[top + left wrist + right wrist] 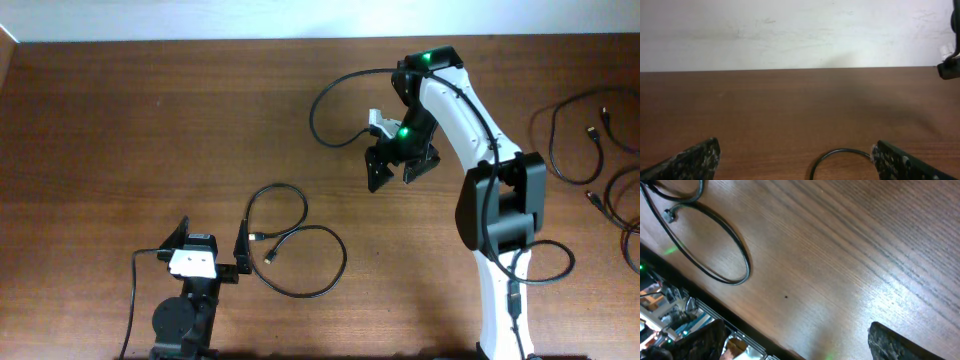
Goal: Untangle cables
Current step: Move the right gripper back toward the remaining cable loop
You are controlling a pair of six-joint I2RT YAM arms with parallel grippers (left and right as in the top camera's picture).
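Right arm (480, 150) is raised above mid-table. Table (120, 120): bare brown wood beneath it.

Right gripper (398, 172): jaws spread, nothing between them, hanging clear of the wood. Wrist view shows only grain between its fingers (900, 342).

Left gripper (210, 240): raised at the front edge, jaws wide, empty. One finger (900, 160) sits just beside a cable arc.

Cables: one looped cord (344, 258) lies just beside the left gripper and crosses itself, both plug ends (268, 258) inside the coil. More cords (592, 133) are strewn at the far right edge, well apart from the first.

Judgement: between grasps, no cord held. The near loop looks the likeliest target. The next move calls for a descent onto a single strand close to a plug, then a pull outward to open the crossing. Pinching two strands at once would tighten it.
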